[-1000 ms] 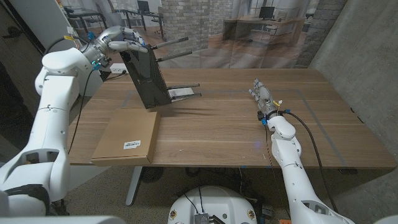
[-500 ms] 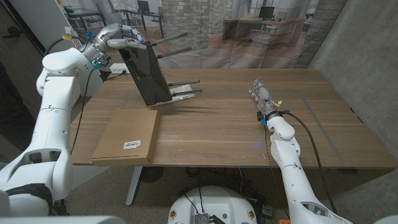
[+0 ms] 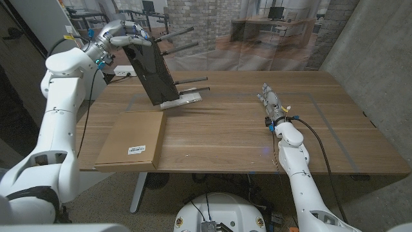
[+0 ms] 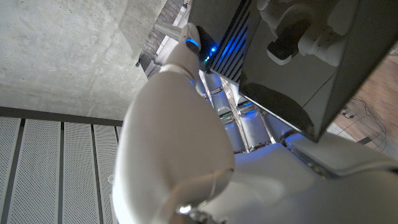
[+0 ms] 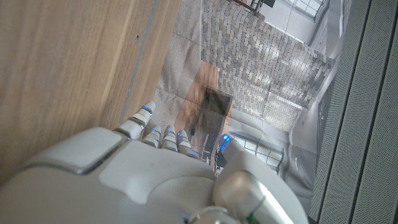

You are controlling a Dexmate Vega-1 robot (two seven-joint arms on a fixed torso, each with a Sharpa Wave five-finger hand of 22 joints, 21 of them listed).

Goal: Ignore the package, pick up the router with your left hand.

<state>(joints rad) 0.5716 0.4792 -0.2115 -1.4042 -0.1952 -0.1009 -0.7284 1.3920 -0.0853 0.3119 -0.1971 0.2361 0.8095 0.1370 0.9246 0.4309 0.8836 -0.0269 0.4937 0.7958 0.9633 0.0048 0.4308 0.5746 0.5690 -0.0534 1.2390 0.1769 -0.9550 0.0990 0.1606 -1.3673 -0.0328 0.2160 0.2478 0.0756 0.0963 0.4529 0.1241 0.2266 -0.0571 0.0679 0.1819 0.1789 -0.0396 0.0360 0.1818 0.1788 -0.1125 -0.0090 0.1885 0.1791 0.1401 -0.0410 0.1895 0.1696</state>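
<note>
The router (image 3: 153,72) is a tall black slab with several stick antennas pointing right. My left hand (image 3: 122,35) grips its top edge at the table's far left, and it hangs tilted, its lower end lifted just above the wood. In the left wrist view the router's dark body (image 4: 323,56) fills the space past my left hand (image 4: 180,155). The package (image 3: 132,140) is a flat brown cardboard box with a white label, lying near the front left edge. My right hand (image 3: 270,100) is held above the table at the right, fingers straight, holding nothing.
The wooden table (image 3: 244,135) has bare wood across its middle and right side. A grey concrete wall rises at the right. Behind the table are desks and a brick wall. In the right wrist view the table's edge (image 5: 134,62) runs past my right hand (image 5: 155,180).
My left hand has raised the router and carried it slightly up and back; its lower end has come off the table. The right hand and the package have stayed put.
</note>
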